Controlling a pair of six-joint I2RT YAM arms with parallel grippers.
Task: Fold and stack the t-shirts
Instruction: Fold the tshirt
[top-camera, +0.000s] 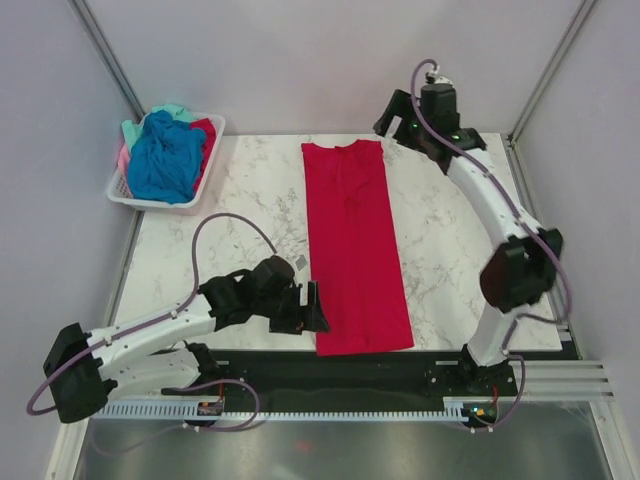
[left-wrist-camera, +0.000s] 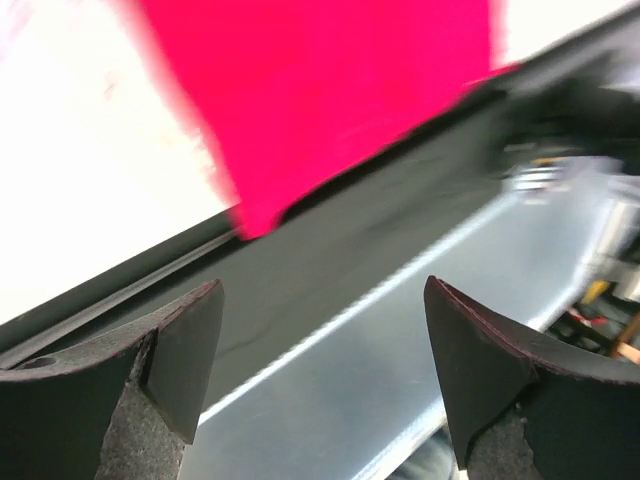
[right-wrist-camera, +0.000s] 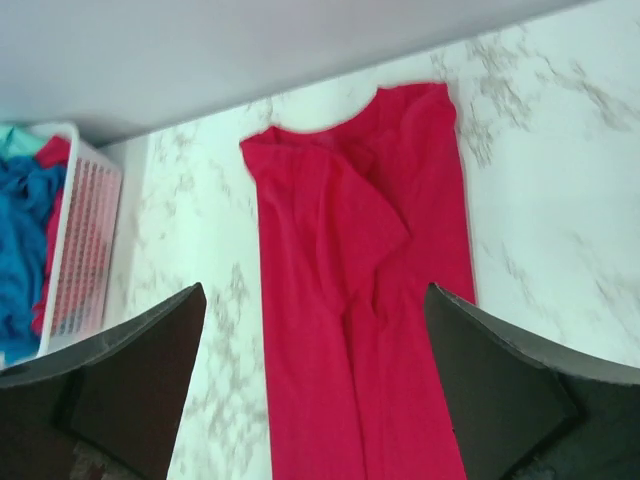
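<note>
A crimson red t-shirt (top-camera: 355, 245) lies on the marble table, folded lengthwise into a long narrow strip, collar at the far end. My left gripper (top-camera: 318, 308) sits low by the strip's near left corner, open and empty; in the left wrist view that gripper (left-wrist-camera: 325, 350) hangs over the table's front edge, with the shirt's corner (left-wrist-camera: 330, 100) ahead of it. My right gripper (top-camera: 392, 118) hovers above the far right end, open with nothing in it. The right wrist view has the gripper (right-wrist-camera: 312, 300) looking down on the red shirt (right-wrist-camera: 370, 300). More t-shirts, a blue one (top-camera: 165, 160) on top, are heaped in a basket.
The white slatted basket (top-camera: 150, 204) stands at the table's far left corner, also seen as the basket (right-wrist-camera: 85, 250) in the right wrist view. It holds teal (top-camera: 170, 110), pink (top-camera: 124, 155) and red (top-camera: 207, 130) cloth under the blue. A black rail (top-camera: 350, 372) runs along the near edge.
</note>
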